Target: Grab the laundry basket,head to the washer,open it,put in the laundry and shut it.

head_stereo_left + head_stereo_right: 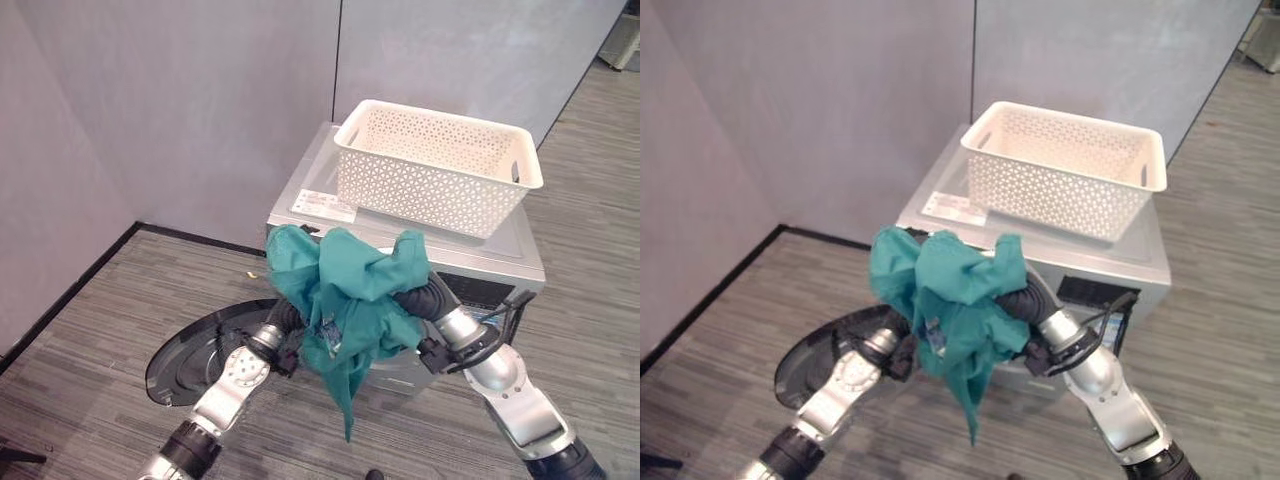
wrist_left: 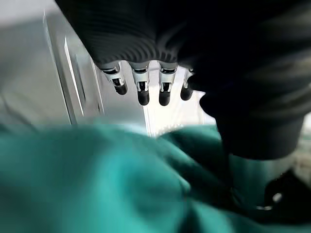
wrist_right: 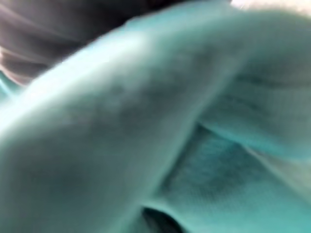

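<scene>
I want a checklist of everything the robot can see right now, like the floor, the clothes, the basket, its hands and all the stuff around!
Surface: grey striped floor, with a dark baseboard along the wall.
Job's things: green cloth bunched and held up between both hands in front of the washer; washer door swung open, low at the left; white basket sits on top of the washer, looks empty.
Clutter: small yellow scrap on the floor left of the washer.
Hands: left hand fingers straight above the cloth; right hand buried in cloth, fingers hidden.
Cables: black cable looping at the right wrist.
Surroundings: grey walls behind.
</scene>
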Available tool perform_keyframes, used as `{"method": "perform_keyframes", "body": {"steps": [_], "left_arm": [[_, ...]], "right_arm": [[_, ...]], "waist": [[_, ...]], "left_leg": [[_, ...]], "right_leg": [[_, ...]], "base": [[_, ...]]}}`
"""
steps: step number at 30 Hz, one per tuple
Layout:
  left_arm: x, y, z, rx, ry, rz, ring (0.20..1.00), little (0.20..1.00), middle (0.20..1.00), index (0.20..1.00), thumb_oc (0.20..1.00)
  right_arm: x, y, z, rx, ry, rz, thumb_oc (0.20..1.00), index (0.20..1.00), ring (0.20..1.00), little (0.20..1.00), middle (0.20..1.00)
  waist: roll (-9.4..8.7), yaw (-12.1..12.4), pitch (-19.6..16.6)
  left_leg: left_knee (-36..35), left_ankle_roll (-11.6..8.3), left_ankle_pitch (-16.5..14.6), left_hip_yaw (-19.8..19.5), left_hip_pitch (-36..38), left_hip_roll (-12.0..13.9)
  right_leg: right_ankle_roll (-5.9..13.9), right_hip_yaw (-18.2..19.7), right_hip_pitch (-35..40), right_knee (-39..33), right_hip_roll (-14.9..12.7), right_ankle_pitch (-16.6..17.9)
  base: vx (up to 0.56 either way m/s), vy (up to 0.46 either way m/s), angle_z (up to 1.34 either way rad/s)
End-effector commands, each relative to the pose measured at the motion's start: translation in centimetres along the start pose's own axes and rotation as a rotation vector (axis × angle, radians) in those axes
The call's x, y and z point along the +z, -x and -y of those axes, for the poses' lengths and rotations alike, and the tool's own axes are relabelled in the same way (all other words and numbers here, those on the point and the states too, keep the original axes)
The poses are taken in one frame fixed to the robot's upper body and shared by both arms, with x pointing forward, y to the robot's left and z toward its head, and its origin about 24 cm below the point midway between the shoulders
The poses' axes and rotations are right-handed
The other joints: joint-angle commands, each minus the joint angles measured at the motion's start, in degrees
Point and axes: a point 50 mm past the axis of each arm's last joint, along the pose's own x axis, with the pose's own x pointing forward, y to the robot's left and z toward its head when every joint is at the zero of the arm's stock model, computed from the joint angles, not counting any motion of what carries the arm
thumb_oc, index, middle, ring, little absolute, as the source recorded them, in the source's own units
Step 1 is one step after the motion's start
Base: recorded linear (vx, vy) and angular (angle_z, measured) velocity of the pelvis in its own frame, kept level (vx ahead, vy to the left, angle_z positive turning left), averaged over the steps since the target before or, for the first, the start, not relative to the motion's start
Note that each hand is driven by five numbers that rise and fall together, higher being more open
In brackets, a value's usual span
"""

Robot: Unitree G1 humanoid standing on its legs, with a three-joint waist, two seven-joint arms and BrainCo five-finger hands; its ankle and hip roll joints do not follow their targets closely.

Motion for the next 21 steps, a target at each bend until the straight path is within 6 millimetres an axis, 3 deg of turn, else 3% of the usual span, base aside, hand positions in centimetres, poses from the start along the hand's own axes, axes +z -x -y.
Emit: {"method": "perform_keyframes", "body": {"steps": [1,6,13,16,21], "left_arm": [[3.4,-3.2,-0.2,-0.006,-0.012,0.125,1.0,1.0,1.0,1.0,1.0],[5.6,-4.9,1.9,-0.08,0.088,0.183,1.0,1.0,1.0,1.0,1.0],[8.3,-6.1,3.3,-0.144,0.125,0.262,1.0,1.0,1.0,1.0,1.0],[8.5,-6.6,4.4,-0.195,0.135,0.25,1.0,1.0,1.0,1.0,1.0],[7.9,-6.3,4.8,-0.218,0.148,0.227,1.0,1.0,1.0,1.0,1.0]], "right_arm": [[2.8,-1.8,1.0,-0.089,-0.049,0.174,0.2,0.2,0.2,0.2,0.2],[2.5,-1.9,0.7,-0.08,-0.079,0.155,0.2,0.2,0.2,0.2,0.2],[2.3,-1.6,1.1,-0.08,-0.103,0.134,0.2,0.2,0.2,0.2,0.2],[2.3,-1.5,1.5,-0.082,-0.106,0.129,0.2,0.2,0.2,0.2,0.2],[2.2,-1.3,1.8,-0.102,-0.108,0.126,0.2,0.2,0.2,0.2,0.2]], "waist": [[-3.55,-0.3,1.0],[-3.9,-1.2,1.9],[-4.14,-1.8,3.4],[-4.16,-2.2,3.9],[-4.04,-2.3,4.2]], "left_leg": [[-0.7,3.33,-2.3,1.5,-2.7,-2.8],[-0.7,3.35,-2.2,1.5,-2.9,-2.8],[-0.7,3.36,-1.9,1.3,-4.2,-3.0],[-0.7,3.48,-1.8,1.4,-4.7,-3.3],[-0.7,3.78,-2.1,1.4,-4.7,-3.7]], "right_leg": [[0.87,1.0,4.8,1.9,-1.8,-8.2],[0.82,1.5,4.2,1.8,-1.4,-7.8],[1.09,1.6,3.3,0.7,-1.4,-6.7],[1.27,1.9,2.8,0.5,-1.6,-6.3],[1.43,2.2,2.7,0.5,-1.9,-6.1]], "base": [[0.0,0.0,0.0],[-0.01,-0.004,-0.04],[-0.03,0.008,0.0],[-0.04,0.034,0.03],[0.0,0.019,0.01]]}}
